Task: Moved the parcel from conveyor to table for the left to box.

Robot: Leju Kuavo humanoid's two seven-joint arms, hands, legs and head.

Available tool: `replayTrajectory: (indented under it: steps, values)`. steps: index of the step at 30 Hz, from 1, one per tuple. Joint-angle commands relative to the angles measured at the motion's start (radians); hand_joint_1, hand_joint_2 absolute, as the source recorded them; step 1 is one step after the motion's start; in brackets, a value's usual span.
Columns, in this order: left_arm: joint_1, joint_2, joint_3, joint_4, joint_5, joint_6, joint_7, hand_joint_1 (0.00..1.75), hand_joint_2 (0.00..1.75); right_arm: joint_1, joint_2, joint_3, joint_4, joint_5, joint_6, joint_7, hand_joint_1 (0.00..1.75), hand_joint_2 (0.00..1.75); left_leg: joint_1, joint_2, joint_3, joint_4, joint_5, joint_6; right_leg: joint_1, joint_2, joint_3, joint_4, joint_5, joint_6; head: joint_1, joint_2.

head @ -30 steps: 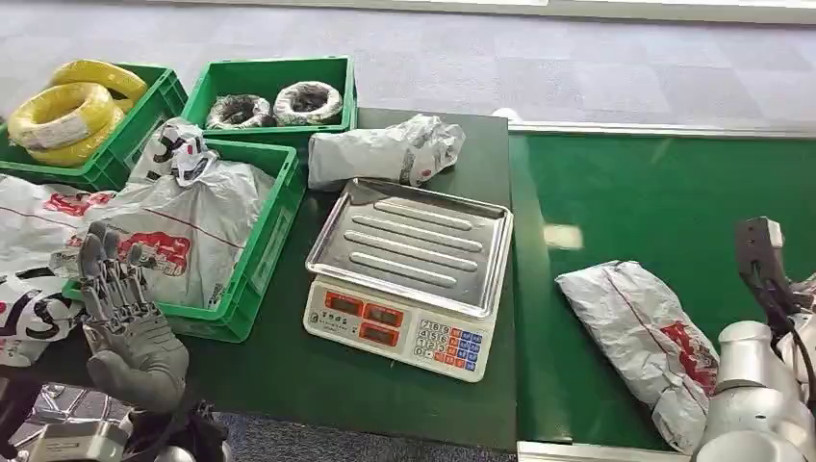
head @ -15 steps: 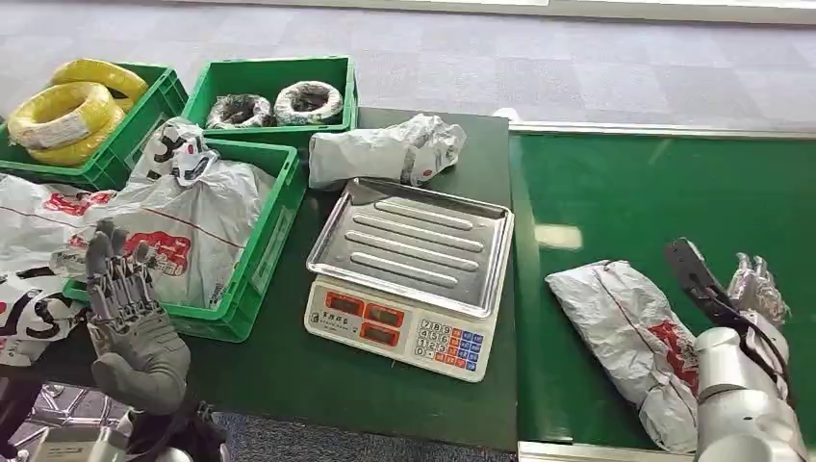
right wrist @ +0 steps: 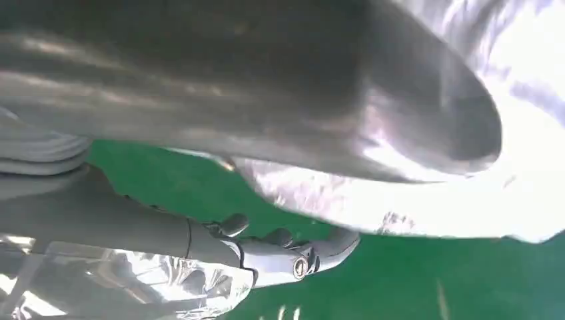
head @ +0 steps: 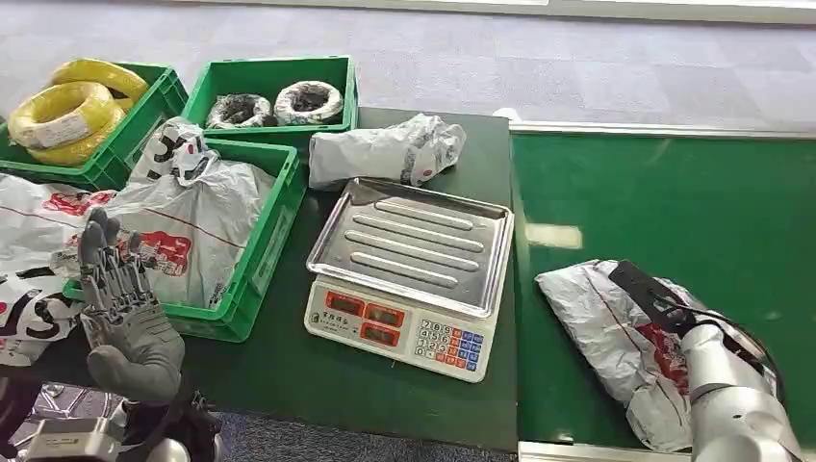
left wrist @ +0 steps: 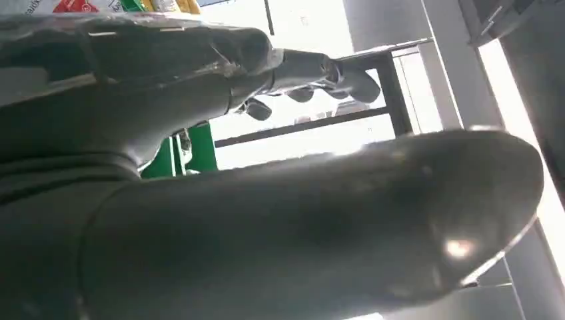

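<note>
The left hand [head: 130, 322] is raised at the near left corner of the tabletop [head: 318, 371], palm turned outward, its fingers [head: 104, 265] straight, spread apart and holding nothing; the left wrist view agrees, with the fingers extended against a bright background. The right arm comes in low at the right over the green conveyor [head: 674, 202], with its wrist over the grey parcel [head: 606, 322], which lies on the belt near the edge next to the tabletop. The right hand [right wrist: 266, 250] is mostly hidden behind its own arm in the head view; in the right wrist view the thumb and fingers lie on opposite sides of the shiny wrap, apart from one another, but whether they actually grip the parcel cannot be told. The parcel's right side is partly hidden by the arm. On the tabletop a scale [head: 409, 274] sits between the conveyor and a green crate [head: 265, 245] heaped with bagged parcels.
</note>
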Motion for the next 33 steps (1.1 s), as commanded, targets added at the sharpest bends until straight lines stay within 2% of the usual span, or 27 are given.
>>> replayTrajectory:
  steps: [1, 8, 9, 16, 17, 18, 19, 33]
  values:
    - [-0.009, -0.008, 0.03, 0.031, -0.009, -0.003, 0.0, 0.0, 0.0, -0.035, -0.011, 0.068, 0.047, 0.001, 0.03, -0.015, 0.0, 0.0, 0.0, 0.001, 0.001, -0.001, 0.0, 0.0, 0.0, 0.0, 0.001, -0.001, 0.0, -0.001, 0.0, 0.0]
    - [-0.007, -0.008, 0.03, 0.031, -0.009, -0.001, 0.0, 0.0, 0.0, -0.035, -0.012, 0.093, 0.044, 0.004, 0.05, -0.038, 0.0, 0.0, 0.0, 0.001, 0.001, 0.0, 0.0, 0.0, 0.0, 0.001, 0.0, 0.0, 0.0, -0.001, 0.0, 0.0]
    - [-0.007, -0.007, 0.03, 0.031, -0.008, -0.001, 0.0, 0.0, 0.0, -0.035, -0.012, 0.095, 0.045, 0.002, 0.056, -0.049, 0.0, 1.75, 0.0, 0.001, 0.002, -0.001, 0.0, 0.001, 0.0, 0.001, 0.001, -0.001, 0.0, -0.001, 0.0, 0.0]
    - [-0.017, -0.023, 0.046, 0.036, -0.013, -0.019, 0.0, 0.0, 0.0, 0.009, 0.002, 0.167, 0.021, -0.037, 0.09, -0.182, 0.0, 1.75, 0.0, 0.0, 0.002, -0.001, 0.0, 0.0, 0.0, 0.0, 0.001, -0.001, 0.0, -0.001, 0.0, 0.0]
    - [-0.017, -0.025, 0.052, 0.035, -0.012, -0.023, 0.0, 0.0, 0.0, 0.003, 0.005, 0.185, 0.019, -0.045, 0.098, -0.204, 0.42, 1.75, 0.0, 0.0, 0.003, -0.002, 0.0, 0.0, 0.0, 0.0, 0.003, -0.002, 0.0, -0.001, 0.0, 0.0]
    - [-0.014, -0.025, 0.055, 0.033, -0.012, -0.022, 0.0, 0.0, 0.0, 0.0, 0.007, 0.19, 0.014, -0.052, 0.092, -0.219, 1.69, 1.75, 0.0, 0.0, 0.002, -0.002, 0.0, 0.0, 0.0, 0.0, 0.002, -0.002, 0.0, -0.001, 0.0, 0.0]
    - [-0.008, -0.023, 0.055, 0.031, -0.012, -0.021, 0.0, 0.0, 0.0, -0.002, 0.01, 0.192, 0.013, -0.06, 0.095, -0.236, 1.75, 1.75, 0.0, 0.001, 0.003, -0.001, 0.0, 0.0, 0.0, 0.001, 0.002, -0.001, 0.0, -0.001, 0.0, 0.0]
    - [0.0, 0.027, 0.013, 0.027, 0.017, 0.031, 0.0, 0.0, 0.0, -0.003, -0.012, 0.244, -0.015, -0.109, 0.07, -0.333, 1.75, 1.75, -0.001, 0.001, 0.002, -0.001, 0.0, 0.001, 0.0, 0.0, 0.001, -0.001, 0.0, -0.001, 0.0, 0.0]
